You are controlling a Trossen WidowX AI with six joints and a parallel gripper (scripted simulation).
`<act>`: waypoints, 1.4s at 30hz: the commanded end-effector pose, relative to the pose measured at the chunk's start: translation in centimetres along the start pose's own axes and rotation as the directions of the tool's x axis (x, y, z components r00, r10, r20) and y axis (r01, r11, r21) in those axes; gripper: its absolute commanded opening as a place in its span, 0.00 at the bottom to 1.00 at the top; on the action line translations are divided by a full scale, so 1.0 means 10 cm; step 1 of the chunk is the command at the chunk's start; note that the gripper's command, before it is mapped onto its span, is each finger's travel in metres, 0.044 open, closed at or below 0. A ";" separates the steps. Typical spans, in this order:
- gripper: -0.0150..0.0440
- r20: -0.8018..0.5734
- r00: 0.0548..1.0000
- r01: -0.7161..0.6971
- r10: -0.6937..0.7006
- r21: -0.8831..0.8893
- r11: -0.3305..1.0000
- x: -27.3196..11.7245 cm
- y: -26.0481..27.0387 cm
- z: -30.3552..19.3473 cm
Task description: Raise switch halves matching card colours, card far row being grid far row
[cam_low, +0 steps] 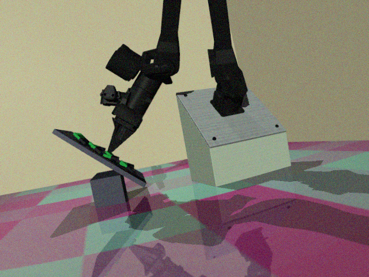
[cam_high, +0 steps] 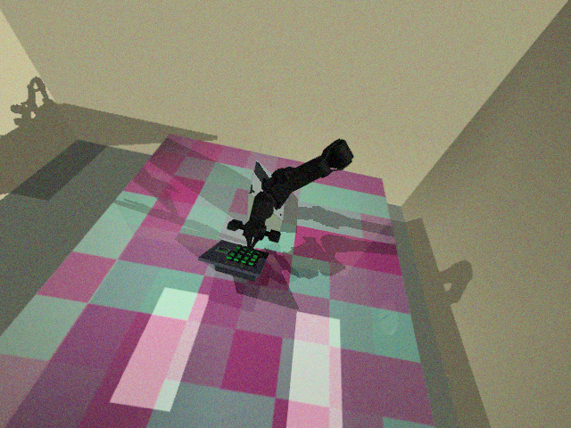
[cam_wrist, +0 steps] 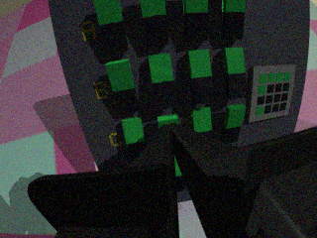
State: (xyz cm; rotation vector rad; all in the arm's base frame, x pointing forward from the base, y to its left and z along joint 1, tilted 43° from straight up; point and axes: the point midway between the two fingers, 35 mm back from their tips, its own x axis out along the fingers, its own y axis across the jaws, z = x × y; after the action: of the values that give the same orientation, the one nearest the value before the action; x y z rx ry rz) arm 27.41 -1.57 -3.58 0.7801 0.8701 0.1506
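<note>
Dark, flat panel (cam_high: 216,256) (cam_low: 98,156) (cam_wrist: 269,37), tilted on a grey block (cam_low: 108,193), above glossy pink-and-mint checkered table (cam_high: 251,359) (cam_low: 44,250). Black angular arm (cam_high: 294,179) (cam_low: 146,92) bends down to the panel, mounted on a pale box with brushed-metal top (cam_low: 250,128). Tool (cam_high: 250,246) (cam_low: 110,151) (cam_wrist: 169,130) closed, nothing gripped, tip at row C's second switch. Small square card (cam_wrist: 273,93) on panel, beside the green-and-black switches (cam_high: 242,256) (cam_low: 92,145) (cam_wrist: 160,67).
</note>
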 end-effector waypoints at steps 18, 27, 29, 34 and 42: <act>0.25 0.000 1.000 0.003 -0.003 0.005 1.000 0.01 0.00 0.00; 0.25 0.000 1.000 0.002 -0.002 0.005 1.000 0.02 0.00 0.00; 0.25 0.000 1.000 0.002 -0.002 0.005 1.000 0.03 0.00 0.00; 0.25 0.000 1.000 0.002 -0.002 0.005 1.000 0.03 0.00 0.00; 0.25 0.000 1.000 0.002 -0.002 0.005 1.000 0.04 0.00 0.00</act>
State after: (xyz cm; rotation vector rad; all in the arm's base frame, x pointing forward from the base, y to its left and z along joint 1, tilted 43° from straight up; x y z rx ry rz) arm 27.65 -1.41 -3.81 0.7806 0.8700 0.1510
